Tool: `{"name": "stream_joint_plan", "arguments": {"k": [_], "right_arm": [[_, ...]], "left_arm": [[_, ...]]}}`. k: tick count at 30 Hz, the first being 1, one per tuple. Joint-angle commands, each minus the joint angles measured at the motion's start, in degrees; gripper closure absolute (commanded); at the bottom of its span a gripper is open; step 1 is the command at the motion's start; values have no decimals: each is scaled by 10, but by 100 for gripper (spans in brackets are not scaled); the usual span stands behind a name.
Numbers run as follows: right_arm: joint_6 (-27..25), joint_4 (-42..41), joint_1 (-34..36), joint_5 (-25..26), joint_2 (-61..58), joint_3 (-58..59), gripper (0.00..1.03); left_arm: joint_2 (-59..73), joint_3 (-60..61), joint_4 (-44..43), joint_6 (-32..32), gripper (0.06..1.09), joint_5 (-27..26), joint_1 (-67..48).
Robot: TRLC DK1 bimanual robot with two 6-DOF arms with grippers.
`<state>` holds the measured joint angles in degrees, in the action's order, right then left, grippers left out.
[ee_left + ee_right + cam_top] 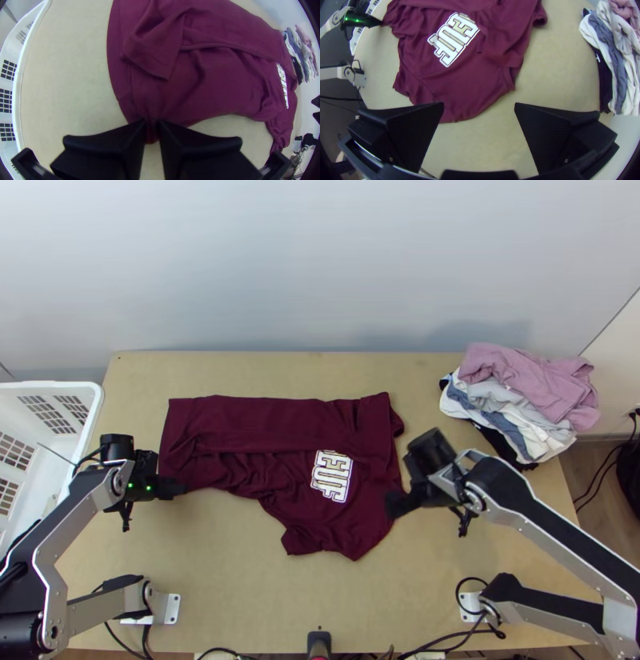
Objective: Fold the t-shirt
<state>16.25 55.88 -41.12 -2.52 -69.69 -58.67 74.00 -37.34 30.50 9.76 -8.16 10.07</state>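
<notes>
1. T-shirt (240, 436) lies across the middle of the frame, its far side doubled over in a long band, its near side loose and rumpled.
2. My left claw (151, 126) is clenched on the near hem corner (180, 480), left of centre; my right claw (479, 111) is released, beside the shoulder end, right of centre.
3. I judge the near side folds next: pinch the shoulder edge, lift both ends together, keep the cloth taut, lay it over the band. The sleeve (320, 544) should tuck in flat; uneven lifting would skew the fold.
4. Its long axis runs left to right, hem left, chest print (332, 476) and shoulders right.
5. Clothes pile (520, 396), upper right; basket (96, 396), left edge.
</notes>
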Motion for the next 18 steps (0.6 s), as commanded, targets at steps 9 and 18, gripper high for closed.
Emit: {"name": "stream_joint_plan", "arguments": {"k": [9,18], "right_arm": [[-11,-21,-166,-48,-94,-1,5],[-10,-48,-278,-35,-177,-2,5]], "left_arm": [[-23,-40,-4,11,105,-3,29],[-24,-83,21,11,105,-3,73]]}}
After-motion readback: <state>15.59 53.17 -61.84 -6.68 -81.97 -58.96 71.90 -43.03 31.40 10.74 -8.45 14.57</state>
